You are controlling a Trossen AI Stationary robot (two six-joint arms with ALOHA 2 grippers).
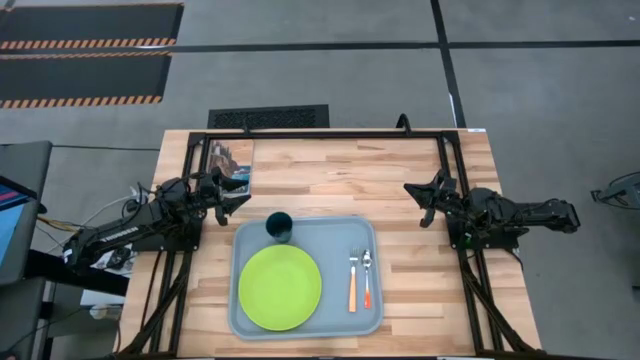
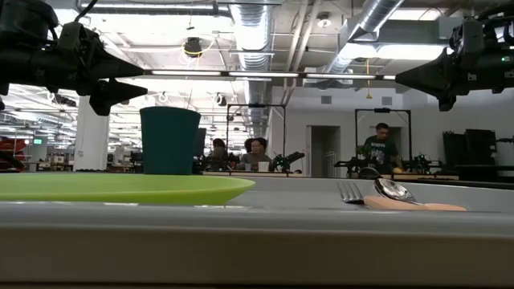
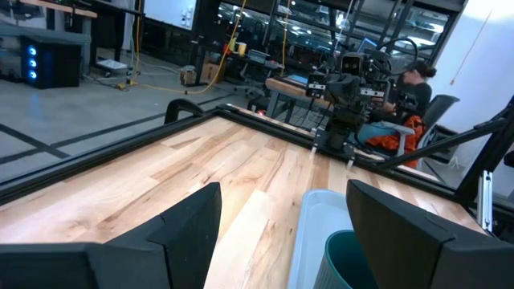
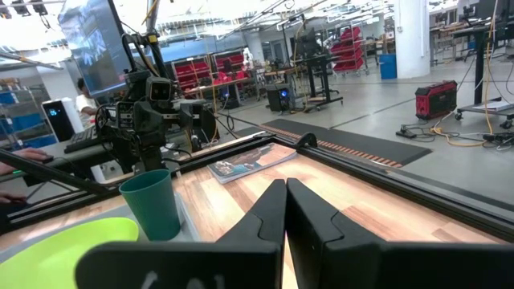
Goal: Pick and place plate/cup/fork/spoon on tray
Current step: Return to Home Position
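The grey-blue tray (image 1: pixel 330 232) lies on the wooden table near its front edge. On it rest the lime-green plate (image 1: pixel 279 288) at the left, the dark teal cup (image 1: pixel 279 225) upright at the far left corner, and the fork (image 1: pixel 353 277) and spoon (image 1: pixel 367 275) side by side at the right. My left gripper (image 1: pixel 240 194) is open and empty, raised at the table's left, just beyond the cup (image 3: pixel 353 261). My right gripper (image 1: pixel 415 200) is shut and empty, raised at the table's right; its fingers (image 4: pixel 285 213) are closed together.
A magazine (image 1: pixel 232 160) lies at the table's far left corner. Black frame rails (image 1: pixel 330 135) run along the table's far and side edges. Bare wood lies between the tray and the far rail. People sit at benches in the room behind (image 2: pixel 377 144).
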